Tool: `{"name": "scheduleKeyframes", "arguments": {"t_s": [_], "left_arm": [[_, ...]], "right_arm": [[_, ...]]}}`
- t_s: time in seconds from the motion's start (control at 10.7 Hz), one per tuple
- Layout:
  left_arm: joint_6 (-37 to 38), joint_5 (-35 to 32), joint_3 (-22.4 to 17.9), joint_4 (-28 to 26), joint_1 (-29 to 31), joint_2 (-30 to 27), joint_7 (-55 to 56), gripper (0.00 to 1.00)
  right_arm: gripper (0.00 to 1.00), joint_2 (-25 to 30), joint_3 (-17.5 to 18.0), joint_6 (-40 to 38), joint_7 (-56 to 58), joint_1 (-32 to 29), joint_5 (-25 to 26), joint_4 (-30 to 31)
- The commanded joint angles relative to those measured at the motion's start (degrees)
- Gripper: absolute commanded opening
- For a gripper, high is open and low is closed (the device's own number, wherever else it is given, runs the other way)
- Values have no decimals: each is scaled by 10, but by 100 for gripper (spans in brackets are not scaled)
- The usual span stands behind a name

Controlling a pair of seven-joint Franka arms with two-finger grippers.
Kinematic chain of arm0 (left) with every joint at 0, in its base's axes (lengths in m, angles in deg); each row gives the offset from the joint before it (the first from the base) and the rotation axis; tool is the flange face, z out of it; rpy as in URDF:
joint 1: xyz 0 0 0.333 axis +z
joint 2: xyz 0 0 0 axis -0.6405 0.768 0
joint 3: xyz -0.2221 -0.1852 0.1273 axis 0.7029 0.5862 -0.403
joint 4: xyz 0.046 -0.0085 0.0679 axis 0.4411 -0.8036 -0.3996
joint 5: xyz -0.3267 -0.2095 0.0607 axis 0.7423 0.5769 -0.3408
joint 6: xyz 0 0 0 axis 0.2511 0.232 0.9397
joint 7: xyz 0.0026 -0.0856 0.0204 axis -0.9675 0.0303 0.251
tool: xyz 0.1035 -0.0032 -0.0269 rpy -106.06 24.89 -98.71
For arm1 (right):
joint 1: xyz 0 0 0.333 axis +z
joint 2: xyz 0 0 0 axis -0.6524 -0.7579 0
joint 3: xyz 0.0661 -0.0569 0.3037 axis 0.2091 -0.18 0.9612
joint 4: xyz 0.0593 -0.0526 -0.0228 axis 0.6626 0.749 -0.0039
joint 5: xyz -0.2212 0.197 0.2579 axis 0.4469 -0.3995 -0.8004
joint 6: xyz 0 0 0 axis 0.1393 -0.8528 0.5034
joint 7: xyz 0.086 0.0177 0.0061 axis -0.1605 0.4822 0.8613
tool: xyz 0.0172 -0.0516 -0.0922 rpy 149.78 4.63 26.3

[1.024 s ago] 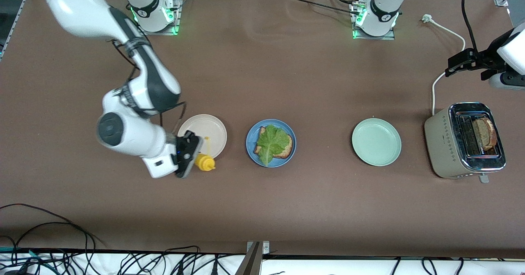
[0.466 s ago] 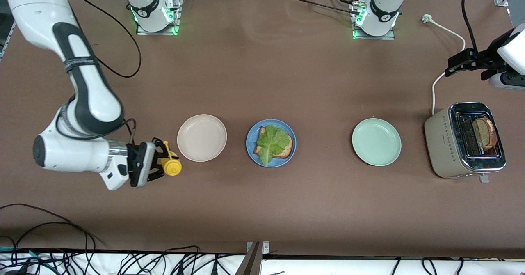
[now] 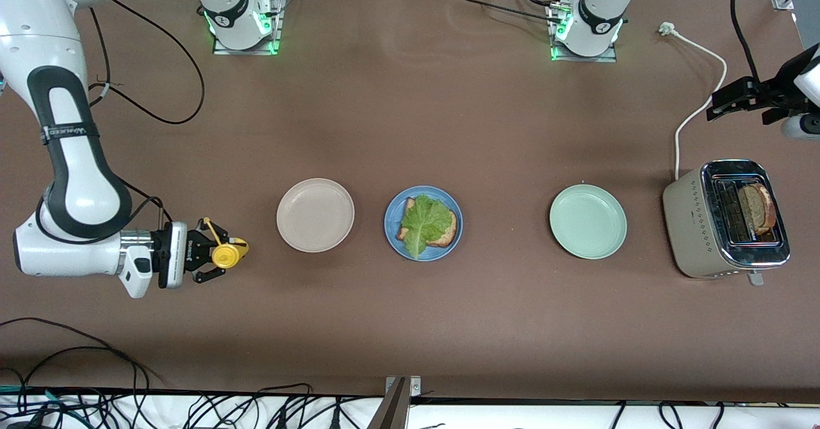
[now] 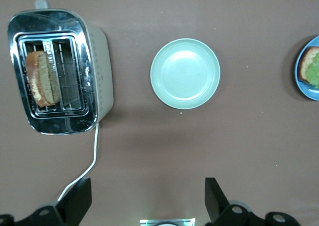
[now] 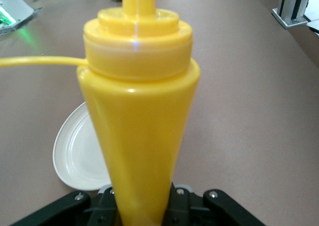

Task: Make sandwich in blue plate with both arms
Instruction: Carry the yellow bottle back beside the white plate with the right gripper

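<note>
the right claw (image 3: 214, 254) clamps a yellow bottle (image 3: 225, 255) above the tabletop (image 3: 410, 115) beside the beige plate (image 3: 315, 214). the left claw (image 4: 147, 198) hangs spread wide. toast (image 3: 451, 225) and lettuce (image 3: 425, 221) sit on the blue plate (image 3: 392, 214).

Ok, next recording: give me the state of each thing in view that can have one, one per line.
blue plate: holds one toast slice topped with lettuce, no top slice yet
toaster: unplugged, one toast slice standing in a slot
beige plate: bare
pale green plate: bare
yellow squeeze bottle: held in the right pincer
left pincer: open, above the table near the toaster
</note>
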Motion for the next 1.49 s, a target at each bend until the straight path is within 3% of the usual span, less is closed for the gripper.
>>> {"name": "scheduleKeyframes", "arguments": {"t_s": [0.0,0.47,0.74,1.02,1.3,1.4], "left_arm": [[-3,4,3,8,18,8,-3,100],[-3,1,2,8,20,7,-3,100],[0,2,2,7,21,6,-3,100],[2,2,2,6,22,6,-4,100],[2,2,3,6,22,7,-3,100],[0,2,3,6,22,7,-3,100]], "right_arm": [[0,-35,14,-23,94,-37,-61,4],[0,-91,15,-23,181,-40,-154,4],[0,-123,15,-17,232,-40,-180,4],[18,-141,14,-9,263,-40,-180,2],[27,-148,6,-9,277,-43,-178,2],[49,-147,5,-9,277,-43,-177,1]]}}
